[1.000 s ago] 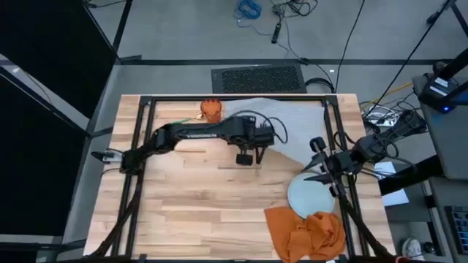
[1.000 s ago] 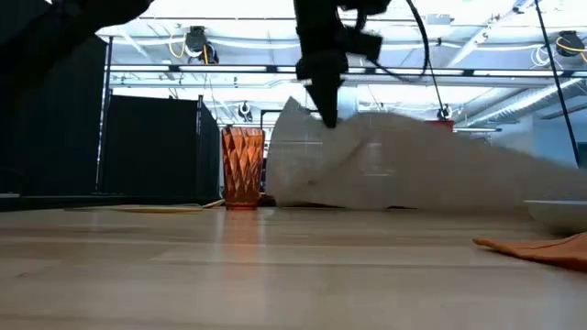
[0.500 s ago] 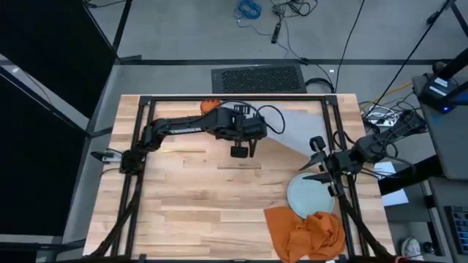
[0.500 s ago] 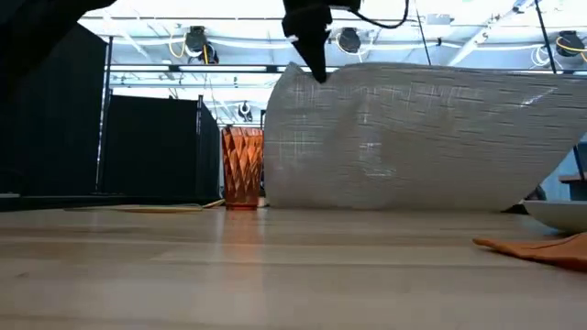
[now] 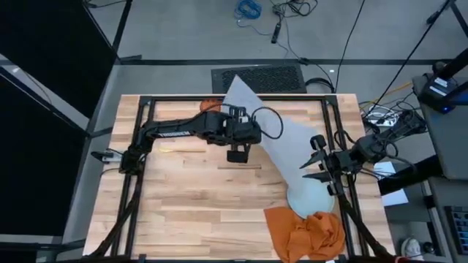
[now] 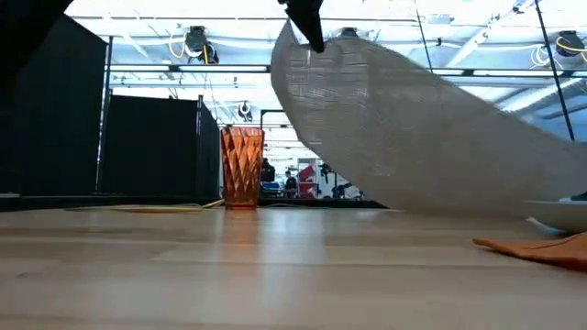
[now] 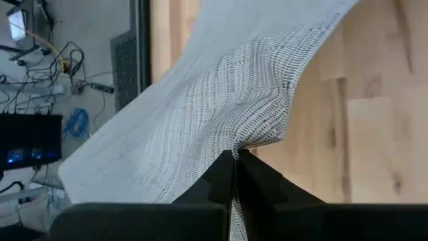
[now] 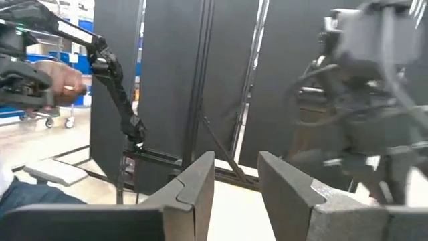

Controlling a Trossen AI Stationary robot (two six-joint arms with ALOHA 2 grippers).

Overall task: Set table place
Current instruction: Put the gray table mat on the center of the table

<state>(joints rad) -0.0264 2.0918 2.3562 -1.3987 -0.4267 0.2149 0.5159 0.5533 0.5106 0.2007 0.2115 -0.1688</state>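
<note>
Task early, mat not yet laid. L gripper (image 5: 236, 155) clamped on a pinched fold of the grey placemat (image 5: 281, 139), holding it raised over the worktop (image 5: 197, 197) mid-rear; far corner sticks up past the rear edge, lower end drapes onto the plate (image 5: 311, 197) near the right edge. R gripper (image 5: 316, 169) by the right edge, fingers apart, idle. Orange napkin (image 5: 307, 230) at the front-right corner, orange cup (image 6: 242, 167) at the rear. Left: spread mat flat, then plate, napkin, cup.

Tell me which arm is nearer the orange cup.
Left. Its tool holds the placemat up close by the cup; the right tool waits far across, near the plate.
</note>
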